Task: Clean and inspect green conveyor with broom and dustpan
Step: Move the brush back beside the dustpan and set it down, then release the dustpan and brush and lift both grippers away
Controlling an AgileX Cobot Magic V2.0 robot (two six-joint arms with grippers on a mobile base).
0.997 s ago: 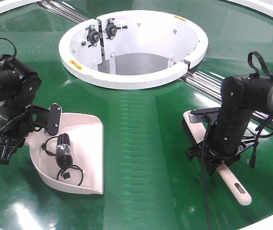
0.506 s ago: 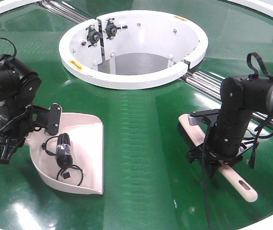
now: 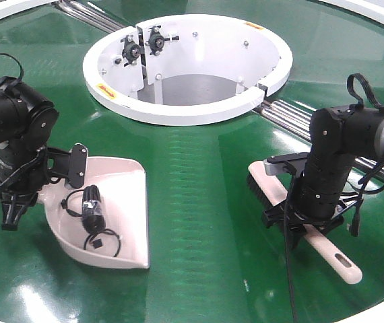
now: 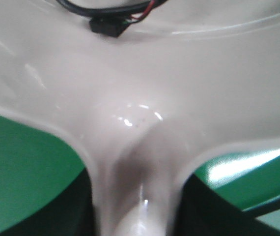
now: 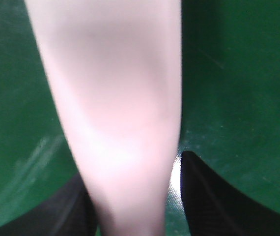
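Observation:
The green conveyor (image 3: 199, 175) fills the front view. The pale dustpan (image 3: 121, 202) lies on it at the left, holding a small black device with a cable (image 3: 91, 208). My left gripper (image 3: 10, 215) is shut on the dustpan's handle; in the left wrist view the dark fingers flank the handle neck (image 4: 137, 162). The broom (image 3: 267, 187) lies at the right, bristles on the belt, its slotted handle end (image 3: 343, 264) pointing to the front right. My right gripper (image 3: 306, 229) is shut on the broom handle (image 5: 115, 98), whose bristles are hidden in the right wrist view.
The white ring-shaped housing (image 3: 178, 111) stands at the back middle with an open hole inside. Silver roller rails (image 3: 293, 111) run behind the right arm and at the back left. The conveyor's white rim (image 3: 380, 306) curves along the front right.
The right gripper has swung the broom, its head moving left across the belt and its handle end out to the right. The dustpan has shifted slightly right and back.

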